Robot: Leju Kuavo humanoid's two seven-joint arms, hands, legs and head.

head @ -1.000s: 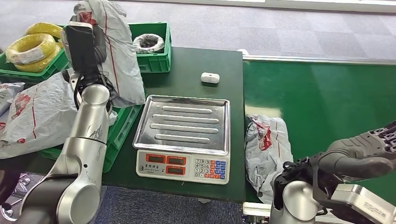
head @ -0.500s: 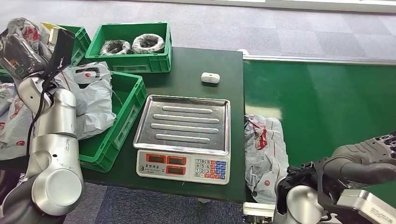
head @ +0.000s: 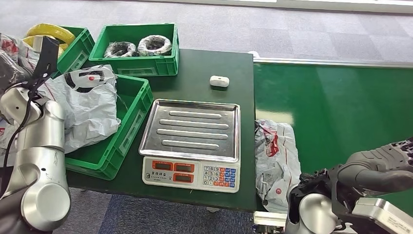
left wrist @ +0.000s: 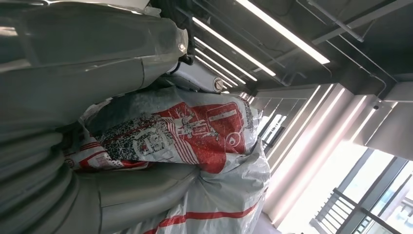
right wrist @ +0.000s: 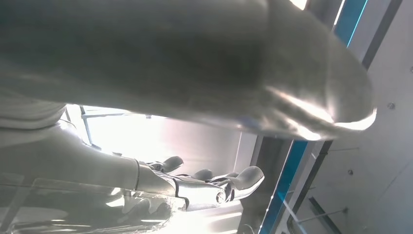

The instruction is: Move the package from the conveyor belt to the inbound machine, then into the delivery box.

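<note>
My left hand is raised at the far left edge of the head view and grips a grey package with red print. The left wrist view shows that package pressed against the hand's grey thumb. A second grey package lies on the green conveyor belt, beside the scale. The scale, with its bare steel tray, stands on the dark table. My right hand hovers low at the right, over the belt, holding nothing, its fingers spread.
A green crate left of the scale holds another grey package. Two more green crates at the back hold coils of cable. A small white device lies on the table behind the scale.
My left arm has swung the held package from above the crates out to the far left, uncovering the front crate and the package in it. The right hand has barely moved.
</note>
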